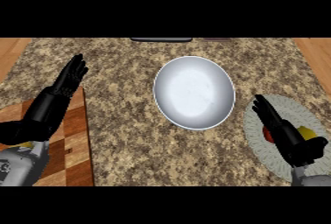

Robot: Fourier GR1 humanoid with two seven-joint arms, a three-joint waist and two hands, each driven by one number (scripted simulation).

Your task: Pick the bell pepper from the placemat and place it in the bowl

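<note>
Lower right of frame: right hand [284, 131] comes in from the bottom edge, fingers straight and pointing toward the upper left, not curled round anything. It sits over the placemat [258, 144], a pale round mat at the right edge. The bell pepper [268, 134] is on that mat, mostly hidden by the hand: a red part shows on the hand's left side, a yellow part on its right. Can't tell if the hand touches the pepper

Lower left: left forearm enters from the bottom-left corner over a wooden board [74, 144] with a checked pattern, lying on the counter's left side

Mid left: left hand [70, 78] is open, fingers straight and pointing up toward the top of frame, holding nothing, well apart from everything else

Centre, slightly upper: bowl [194, 92], white and oval-looking, sits on the speckled granite counter [123, 131], nothing in it. It's just to the upper left of the placemat, with a narrow strip of counter between them

Top edge: a dark flat object [161, 40], cut off by the frame, can't tell what it is
</note>
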